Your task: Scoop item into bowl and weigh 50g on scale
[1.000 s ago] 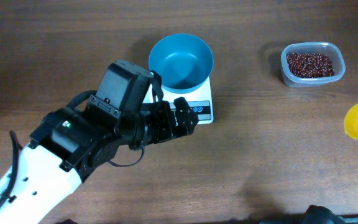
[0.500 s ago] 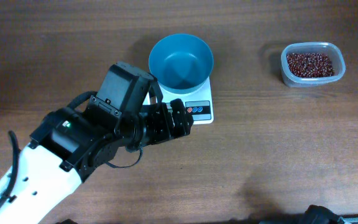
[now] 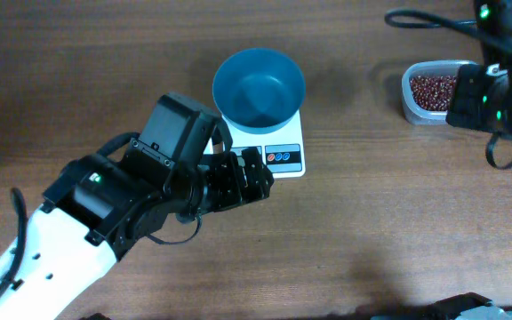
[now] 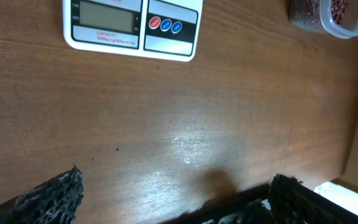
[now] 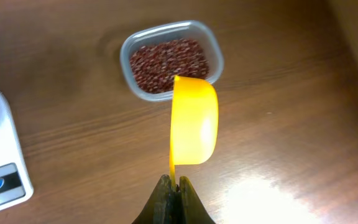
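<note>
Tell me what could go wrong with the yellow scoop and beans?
The right end effector pinches the yellow scoop only by its thin handle, so it might twist while digging into the beans in the clear tub. The blue bowl sits far from that tub, so beans could spill on the way. The open left end effector hovers near the scale; a bump could spoil the reading.

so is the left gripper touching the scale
Apart. The left wrist view shows a stretch of wooden table between the open left gripper and the scale, which lies ahead of it.
</note>
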Controlling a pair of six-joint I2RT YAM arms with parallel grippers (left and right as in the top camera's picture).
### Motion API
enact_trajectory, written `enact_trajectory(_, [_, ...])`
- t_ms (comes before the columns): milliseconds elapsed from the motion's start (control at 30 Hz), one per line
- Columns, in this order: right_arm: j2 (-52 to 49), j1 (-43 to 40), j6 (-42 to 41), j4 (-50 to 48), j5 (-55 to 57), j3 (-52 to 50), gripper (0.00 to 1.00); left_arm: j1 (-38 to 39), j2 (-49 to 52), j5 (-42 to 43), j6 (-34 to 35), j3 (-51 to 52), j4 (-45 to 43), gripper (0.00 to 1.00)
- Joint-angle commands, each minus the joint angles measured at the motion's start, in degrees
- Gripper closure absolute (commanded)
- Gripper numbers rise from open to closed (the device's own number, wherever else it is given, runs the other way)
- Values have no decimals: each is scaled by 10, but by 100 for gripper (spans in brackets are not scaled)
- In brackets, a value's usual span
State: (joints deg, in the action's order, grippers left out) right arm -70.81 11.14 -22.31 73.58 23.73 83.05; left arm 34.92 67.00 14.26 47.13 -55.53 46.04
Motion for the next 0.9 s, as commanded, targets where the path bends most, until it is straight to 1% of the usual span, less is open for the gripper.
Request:
enact_trajectory(0, [-8, -45, 71, -23, -134, 5, 96, 2, -4, -6, -5, -7, -1, 1])
enact_trajectory(67, [-8, -68, 71, -24, -165, 5, 96, 2, -4, -6, -6, -7, -3, 1])
enact_trajectory(100, [-7, -82, 76, -29, -203, 5, 96, 2, -3, -17, -6, -7, -3, 1])
enact_trajectory(133, [-6, -92, 109, -36, -245, 5, 96, 2, 0, -35, -12, -7, -3, 1])
enact_trajectory(167, [-5, -101, 129, -42, -278, 5, 96, 2, 4, -41, -37, -7, -7, 1])
enact_trajectory(200, [-2, -113, 135, -45, -300, 5, 96, 3, 19, -40, -79, -7, -15, 16])
enact_trajectory(267, [-1, -127, 135, -38, -300, 5, 96, 4, 66, -40, -82, -7, -24, 75])
enact_trajectory(300, [-1, -128, 135, -37, -299, 5, 96, 9, 87, -40, -82, -7, -27, 92])
enact_trajectory(333, [-1, -128, 135, -38, -299, 5, 96, 21, 117, -41, -82, -7, -36, 100])
enact_trajectory(367, [-1, -128, 135, -40, -299, 5, 96, 41, 151, -41, -85, -7, -55, 100])
enact_trajectory(433, [-1, -128, 135, -40, -295, 5, 96, 78, 204, -47, -139, -7, -120, 100])
enact_trajectory(500, [-1, -128, 135, -40, -291, 5, 96, 103, 240, -131, -143, -7, -157, 100])
enact_trajectory(567, [-1, -128, 135, -40, -291, 5, 96, 108, 262, -203, -143, -7, -163, 100])
enact_trajectory(600, [-1, -128, 135, -42, -291, 5, 96, 108, 269, -215, -143, -7, -171, 100])
enact_trajectory(700, [-1, -128, 135, -44, -291, 5, 96, 108, 304, -218, -143, -7, -243, 100])
enact_trajectory(767, [-1, -128, 135, -45, -291, 5, 96, 108, 321, -219, -143, -7, -268, 100])
enact_trajectory(867, [-1, -128, 135, -45, -291, 5, 96, 108, 343, -244, -143, -7, -296, 99])
